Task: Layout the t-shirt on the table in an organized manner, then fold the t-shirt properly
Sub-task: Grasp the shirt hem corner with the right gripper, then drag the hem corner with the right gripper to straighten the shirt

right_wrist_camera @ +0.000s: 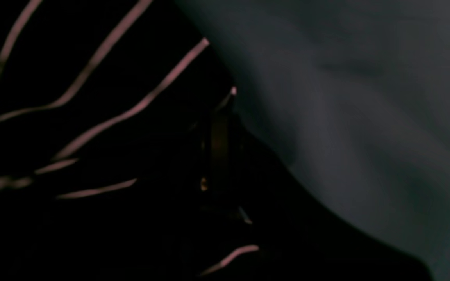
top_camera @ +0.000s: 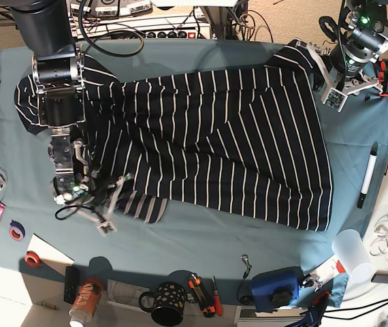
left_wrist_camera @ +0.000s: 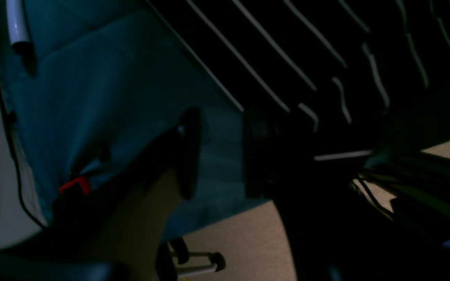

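Note:
The dark t-shirt (top_camera: 214,136) with thin white stripes lies spread across the teal table (top_camera: 207,238), its lower left part bunched and folded over. My right gripper (top_camera: 111,203) is at that bunched part, shut on the t-shirt (right_wrist_camera: 72,136). In the right wrist view, dark striped cloth surrounds the fingers (right_wrist_camera: 219,148) and the table (right_wrist_camera: 346,97) shows beyond. At the shirt's far right corner, my left gripper (top_camera: 328,85) stands open. In the left wrist view its fingers (left_wrist_camera: 189,152) straddle bare table (left_wrist_camera: 92,86), and the t-shirt (left_wrist_camera: 287,39) edge reaches the right finger.
Along the front edge lie tape rolls (top_camera: 17,231), a can (top_camera: 85,300), a dotted mug (top_camera: 163,303), hand tools (top_camera: 201,285), a blue object (top_camera: 276,286) and a plastic cup (top_camera: 350,248). A marker (top_camera: 365,177) lies at the right. Power strips and cables (top_camera: 146,24) line the back.

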Motion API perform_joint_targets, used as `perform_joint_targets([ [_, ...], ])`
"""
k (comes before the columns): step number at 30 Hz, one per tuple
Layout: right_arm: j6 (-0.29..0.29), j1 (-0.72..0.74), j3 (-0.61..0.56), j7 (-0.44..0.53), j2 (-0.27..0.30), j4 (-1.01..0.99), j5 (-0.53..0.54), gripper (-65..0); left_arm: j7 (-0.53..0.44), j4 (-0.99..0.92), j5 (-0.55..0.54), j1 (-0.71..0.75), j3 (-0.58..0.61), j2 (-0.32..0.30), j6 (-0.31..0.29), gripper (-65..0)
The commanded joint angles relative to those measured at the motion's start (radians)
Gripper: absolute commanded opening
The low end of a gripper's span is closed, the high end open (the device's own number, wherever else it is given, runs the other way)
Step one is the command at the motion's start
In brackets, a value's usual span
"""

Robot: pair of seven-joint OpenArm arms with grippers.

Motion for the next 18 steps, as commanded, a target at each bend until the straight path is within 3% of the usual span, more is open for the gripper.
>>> perform_joint_targets([
  [1,-0.025,0.055,0.004,0.051,0.013,0.016,-0.012,-65.0,-0.019,0.014,-0.003,0.003,-0.005,-0.008,0.004,-45.6],
  [4,-0.094,0.095,0.004,0.166,0.013,0.016,-0.097,-65.0,-0.019,0.014,-0.003,0.003,-0.005,-0.008,0.003,-45.6],
  [7,-0.198,0.121,0.004,0.322,0.017,0.015,-0.183,-65.0,-0.018,0.014,-0.003,0.003,-0.005,-0.008,0.003,-45.6],
  [10,-0.270,0.154,0.004,0.373,0.026,0.014,-0.199,-65.0,-0.018,0.014,-0.003,0.003,-0.005,-0.008,0.004,-45.6],
  [18,-0.323,0.296,0.005,0.536,0.062,-0.127,-0.239,-65.0,-0.018,0.014,-0.032,0.003,-0.005,-0.008,0.003,-45.6],
])
